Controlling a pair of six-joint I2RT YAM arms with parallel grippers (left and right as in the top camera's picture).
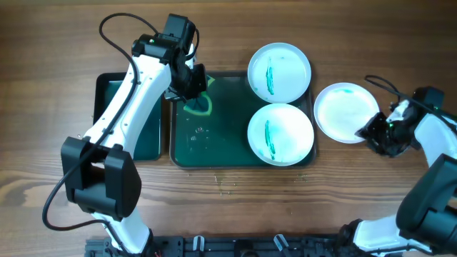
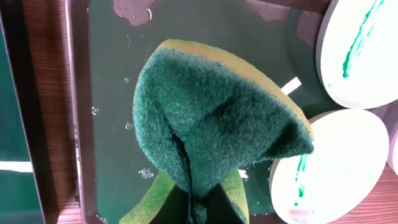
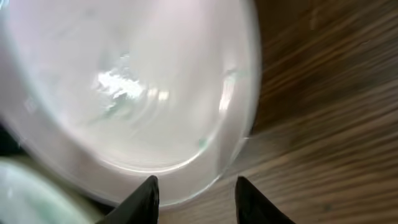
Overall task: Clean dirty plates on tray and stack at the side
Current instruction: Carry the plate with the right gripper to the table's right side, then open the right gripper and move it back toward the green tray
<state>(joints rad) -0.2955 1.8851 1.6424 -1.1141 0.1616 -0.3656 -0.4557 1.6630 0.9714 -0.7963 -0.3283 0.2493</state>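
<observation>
Two plates (image 1: 280, 134) on tray (image 1: 214, 146), third plate (image 1: 345, 112) right of it, perhaps touching

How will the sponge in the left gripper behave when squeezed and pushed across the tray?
The sponge is likely soft and floppy: it folds sharply where the left gripper pinches it. Probably light, being yellow foam. Its coarse green face should drag rather than slide on the wet tray.

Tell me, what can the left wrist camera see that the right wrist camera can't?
Only the left wrist camera shows the green sponge squeezed in the left gripper, the wet tray, and two plates with green streaks. Only the right wrist camera shows more than the edge of a third plate, almost clean, and the open right gripper at its rim. Both show some brown wooden table.
</observation>
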